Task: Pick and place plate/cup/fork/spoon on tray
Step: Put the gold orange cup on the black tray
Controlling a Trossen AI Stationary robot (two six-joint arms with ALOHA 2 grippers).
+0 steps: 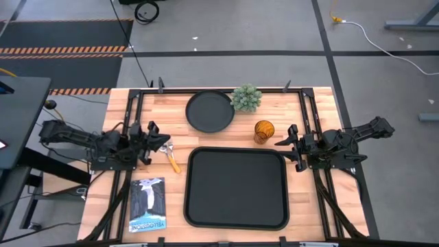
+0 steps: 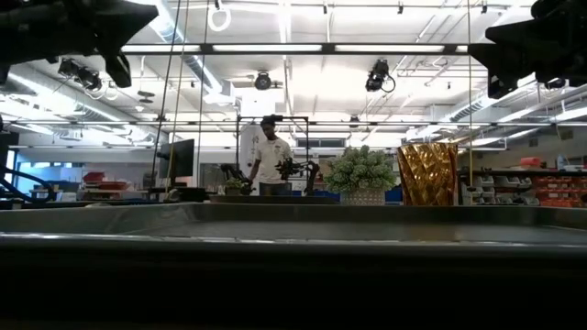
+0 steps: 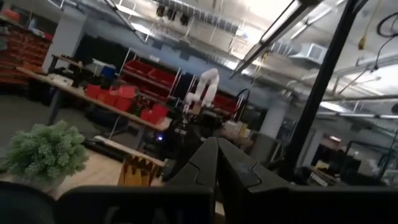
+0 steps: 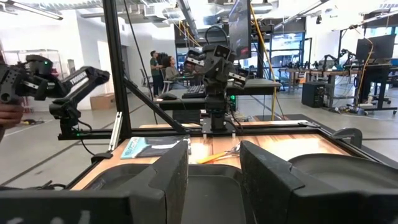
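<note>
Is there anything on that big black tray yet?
No. The tray is bare in the overhead view. The plate, cup and orange-handled cutlery lie on the table beside it.

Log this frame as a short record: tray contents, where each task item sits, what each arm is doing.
tray: centre front, nothing on it
plate: on table behind tray
cup: upright, off tray's back right corner
cutlery: orange-handled, left of tray; fork and spoon not separable
left gripper: raised near cutlery, shut
right gripper: raised near cup, open
extras: potted plant, booklet
</note>
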